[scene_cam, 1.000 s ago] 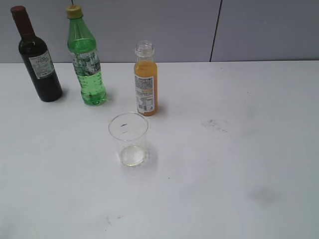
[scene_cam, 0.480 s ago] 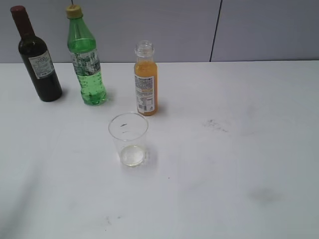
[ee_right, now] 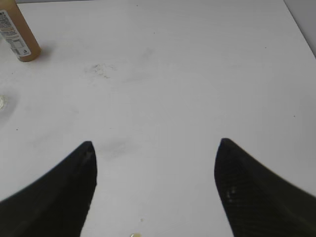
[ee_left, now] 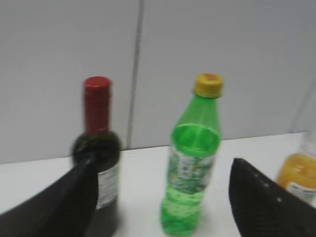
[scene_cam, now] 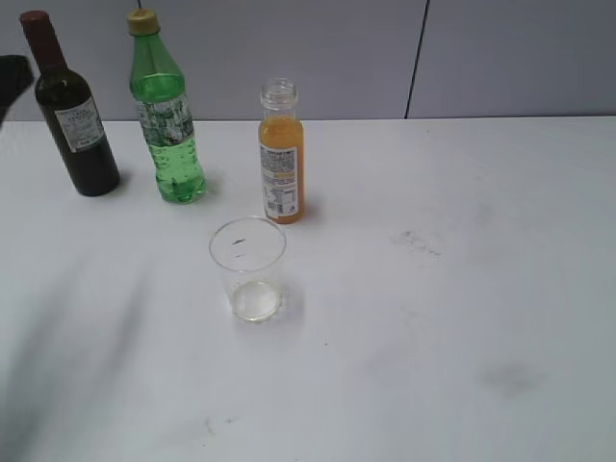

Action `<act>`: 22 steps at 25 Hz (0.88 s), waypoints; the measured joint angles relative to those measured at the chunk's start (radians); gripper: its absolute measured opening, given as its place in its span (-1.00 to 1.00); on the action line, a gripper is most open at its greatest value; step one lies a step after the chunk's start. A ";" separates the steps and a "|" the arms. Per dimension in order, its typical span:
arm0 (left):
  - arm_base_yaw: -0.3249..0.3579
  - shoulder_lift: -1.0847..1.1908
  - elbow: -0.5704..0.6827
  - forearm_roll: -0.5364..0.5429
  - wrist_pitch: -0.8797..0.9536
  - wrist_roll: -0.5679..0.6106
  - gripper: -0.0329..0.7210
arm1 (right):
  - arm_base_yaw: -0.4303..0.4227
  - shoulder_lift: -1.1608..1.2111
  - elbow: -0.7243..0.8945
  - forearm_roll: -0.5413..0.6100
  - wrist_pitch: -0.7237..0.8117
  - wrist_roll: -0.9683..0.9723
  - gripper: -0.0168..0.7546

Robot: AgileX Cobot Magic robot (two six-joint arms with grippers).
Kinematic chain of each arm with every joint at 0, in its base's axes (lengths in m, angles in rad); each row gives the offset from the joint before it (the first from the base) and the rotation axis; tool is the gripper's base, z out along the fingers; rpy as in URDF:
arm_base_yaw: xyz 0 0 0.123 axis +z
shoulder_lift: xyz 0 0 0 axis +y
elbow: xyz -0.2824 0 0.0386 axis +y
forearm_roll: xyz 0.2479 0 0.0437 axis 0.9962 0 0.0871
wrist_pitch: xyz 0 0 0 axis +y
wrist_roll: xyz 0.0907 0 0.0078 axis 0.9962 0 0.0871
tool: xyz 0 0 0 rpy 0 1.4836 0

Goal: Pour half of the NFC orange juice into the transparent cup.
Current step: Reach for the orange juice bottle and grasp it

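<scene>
Juice (scene_cam: pixel 281 164) stands upright and uncapped on the counter (scene_cam: pixel 462 289), just beyond the cup (scene_cam: pixel 248 269), right of the green bottle (scene_cam: pixel 167 120) and wine bottle (scene_cam: pixel 71 111). Cup is empty, nothing poured yet. Left gripper (ee_left: pixel 163 197) is spread wide, holding nothing, facing the far-left bottles; right gripper (ee_right: pixel 155 170) is also released, over bare counter. The reach should grasp the juice mid-label, clear the green bottle, then tilt slowly over the cup rim.

We see even, bright light; soft shadows streak the counter (scene_cam: pixel 462 289) at left; the left wrist view is blurred.
</scene>
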 joint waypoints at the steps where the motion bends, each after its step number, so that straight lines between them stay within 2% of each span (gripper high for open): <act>1: 0.011 0.036 -0.003 0.126 -0.070 -0.102 0.75 | 0.000 0.000 0.000 0.000 0.000 0.000 0.53; 3: 0.046 0.109 -0.026 0.352 -0.202 -0.264 0.73 | 0.000 0.000 0.000 0.000 0.000 0.000 0.53; 5: 0.079 0.194 -0.072 0.558 -0.315 -0.376 0.71 | 0.000 0.000 0.000 0.000 0.000 0.000 0.53; 6: 0.090 0.229 -0.100 0.637 -0.353 -0.403 0.70 | 0.000 0.000 0.000 0.000 0.000 0.000 0.53; 9: 0.093 0.339 -0.186 0.785 -0.397 -0.441 0.67 | 0.000 0.000 0.000 0.000 0.000 0.000 0.53; 14: 0.038 0.473 -0.309 0.923 -0.434 -0.451 0.66 | 0.000 0.000 0.000 0.000 0.000 0.000 0.53; 22: -0.040 0.735 -0.483 0.955 -0.491 -0.454 0.66 | 0.000 0.000 0.000 0.000 0.000 0.000 0.53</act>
